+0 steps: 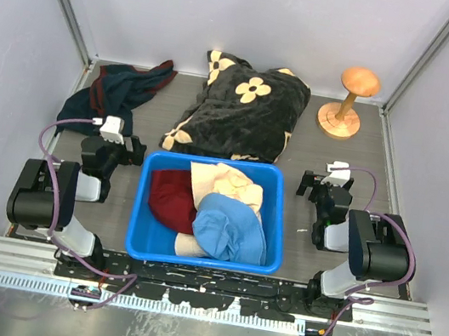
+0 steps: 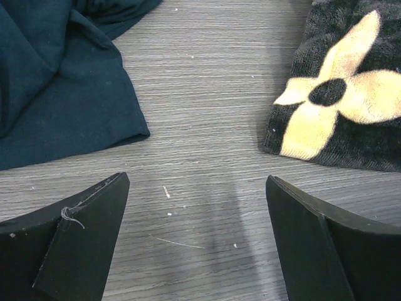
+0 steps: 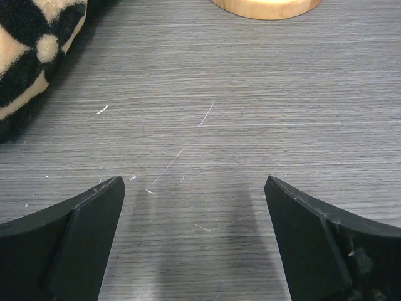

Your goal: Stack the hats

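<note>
Both end effectors are wide open and hold nothing: the left end effector (image 2: pixel 195 182) hovers over bare table (image 1: pixel 313 153) left of the bin (image 1: pixel 217 162), the right end effector (image 3: pixel 194 182) over table to its right. The hats lie heaped in the blue bin between the arms: a blue hat (image 1: pixel 230 228) on top at the near right, a red hat (image 1: pixel 173 196) at the left and a cream hat (image 1: pixel 230 184) at the back. More cream fabric shows under the blue hat; whether it is another hat cannot be told. Behind the bin lies a flowered blanket (image 1: pixel 243 111), with a navy cloth (image 1: pixel 116 94) to its left and a wooden stand (image 1: pixel 346 102) to its right.
</note>
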Motion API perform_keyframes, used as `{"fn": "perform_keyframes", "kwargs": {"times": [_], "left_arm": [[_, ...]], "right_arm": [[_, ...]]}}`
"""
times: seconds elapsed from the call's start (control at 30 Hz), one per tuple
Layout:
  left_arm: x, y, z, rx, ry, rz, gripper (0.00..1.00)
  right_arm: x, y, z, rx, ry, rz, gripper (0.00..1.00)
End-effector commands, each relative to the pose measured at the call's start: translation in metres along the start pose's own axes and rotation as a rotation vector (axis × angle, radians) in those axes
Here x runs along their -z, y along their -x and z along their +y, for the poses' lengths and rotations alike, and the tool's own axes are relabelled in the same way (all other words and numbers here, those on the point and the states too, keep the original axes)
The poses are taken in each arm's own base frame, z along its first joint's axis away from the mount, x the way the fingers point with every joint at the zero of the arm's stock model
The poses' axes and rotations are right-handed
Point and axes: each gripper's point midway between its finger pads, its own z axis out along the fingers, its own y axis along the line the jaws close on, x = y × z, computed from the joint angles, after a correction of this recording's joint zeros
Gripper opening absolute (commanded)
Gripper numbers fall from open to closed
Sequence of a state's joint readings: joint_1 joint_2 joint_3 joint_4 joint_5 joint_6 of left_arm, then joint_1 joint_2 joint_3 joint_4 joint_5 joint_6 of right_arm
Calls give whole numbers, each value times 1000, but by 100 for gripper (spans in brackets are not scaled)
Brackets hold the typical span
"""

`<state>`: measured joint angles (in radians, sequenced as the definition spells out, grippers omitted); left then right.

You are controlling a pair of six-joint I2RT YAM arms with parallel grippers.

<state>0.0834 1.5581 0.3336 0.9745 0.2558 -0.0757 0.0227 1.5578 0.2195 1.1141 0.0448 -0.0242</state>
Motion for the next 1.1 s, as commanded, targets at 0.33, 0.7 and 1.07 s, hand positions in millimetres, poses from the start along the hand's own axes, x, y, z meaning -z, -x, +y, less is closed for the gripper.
{"fn": "perform_keyframes", "kwargs": {"times": [0.33, 0.7, 1.07], "left_arm": [[-2, 10, 3, -3, 26, -31, 98], [18, 162, 2, 97, 146, 94, 98], [-94, 160, 60, 264, 293, 491, 98]], "right_arm": [[-5, 28, 1, -10, 5, -96, 100], [-36, 83, -13, -175, -161, 210, 100], [-21, 179, 25, -389, 20, 84, 100]]}}
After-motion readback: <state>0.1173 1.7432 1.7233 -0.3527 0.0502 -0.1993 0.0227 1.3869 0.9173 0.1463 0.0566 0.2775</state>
